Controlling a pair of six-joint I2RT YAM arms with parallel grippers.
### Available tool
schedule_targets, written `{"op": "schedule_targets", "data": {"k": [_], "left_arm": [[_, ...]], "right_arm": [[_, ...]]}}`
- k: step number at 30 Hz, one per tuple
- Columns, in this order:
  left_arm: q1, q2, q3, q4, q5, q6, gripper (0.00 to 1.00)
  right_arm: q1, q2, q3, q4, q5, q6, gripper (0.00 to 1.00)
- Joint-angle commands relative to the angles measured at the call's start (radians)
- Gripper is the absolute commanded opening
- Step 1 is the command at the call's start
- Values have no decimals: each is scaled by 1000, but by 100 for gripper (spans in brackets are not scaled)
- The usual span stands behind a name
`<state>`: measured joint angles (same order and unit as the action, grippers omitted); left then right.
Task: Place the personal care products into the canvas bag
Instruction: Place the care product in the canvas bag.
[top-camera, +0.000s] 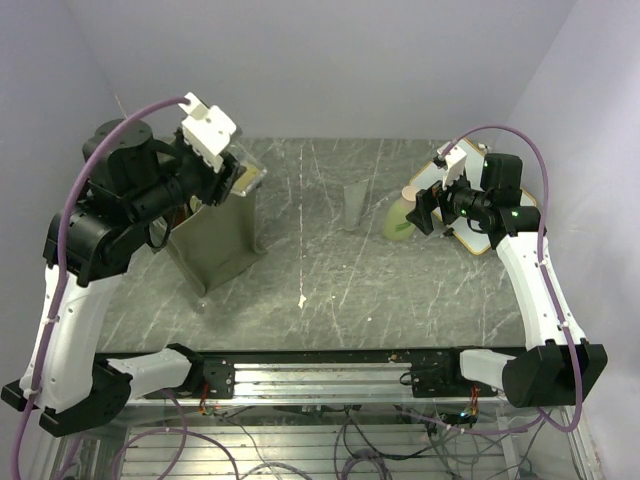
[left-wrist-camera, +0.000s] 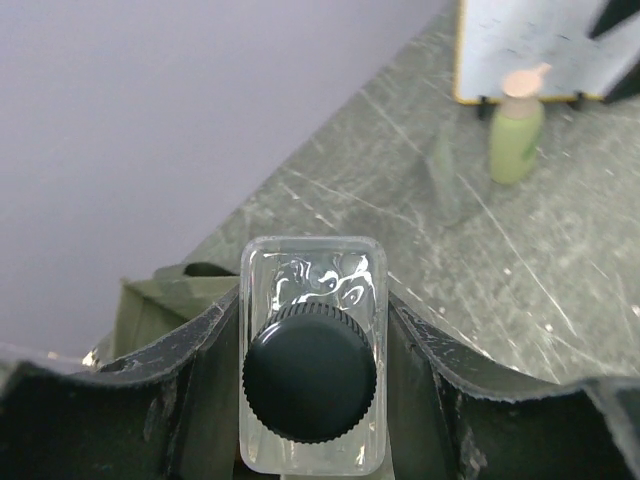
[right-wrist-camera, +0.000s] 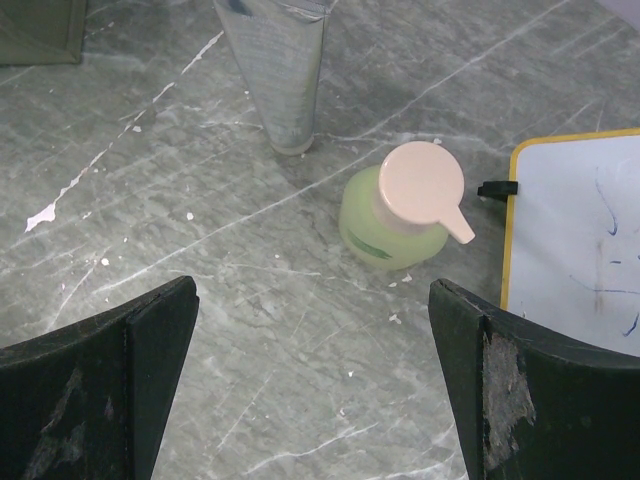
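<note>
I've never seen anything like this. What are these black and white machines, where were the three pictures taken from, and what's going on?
They are two robot arms fixed at the table's near edge, each ending in a two-finger gripper. One picture looks down from above. The other two come from a camera on each wrist, so the dark shapes at the bottom are fingers. The left gripper holds a clear bottle with a dark cap at the olive bag's open top. The right gripper is open and empty, above a green bottle. A grey tube and a whiteboard are nearby.
</note>
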<state>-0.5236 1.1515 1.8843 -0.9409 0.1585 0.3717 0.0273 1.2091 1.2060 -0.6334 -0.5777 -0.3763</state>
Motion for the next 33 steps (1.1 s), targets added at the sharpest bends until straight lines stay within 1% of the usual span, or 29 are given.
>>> {"op": "schedule_targets", "data": {"k": [1,4,8,17,24,33], "left_arm": [[77,-12,99,241,-143,-108,7],[144,-4,107,261,-160,-178,7],[189,-9,73,285,-231,-245,7],[200,-40,-9,312,-453,-333,7],[240,-62,-103,327,-520,-435,7],[255,-82,-157,307,-675,-519,7]], "right_arm": [[-7,6,8,19,-9,10,100],[-6,11,9,20,-10,9,100],[-6,4,3,26,-12,8,100],[-6,-6,-2,29,-18,8,100],[-6,-4,-7,33,-24,7,100],[-6,-11,-16,36,-22,4,100]]}}
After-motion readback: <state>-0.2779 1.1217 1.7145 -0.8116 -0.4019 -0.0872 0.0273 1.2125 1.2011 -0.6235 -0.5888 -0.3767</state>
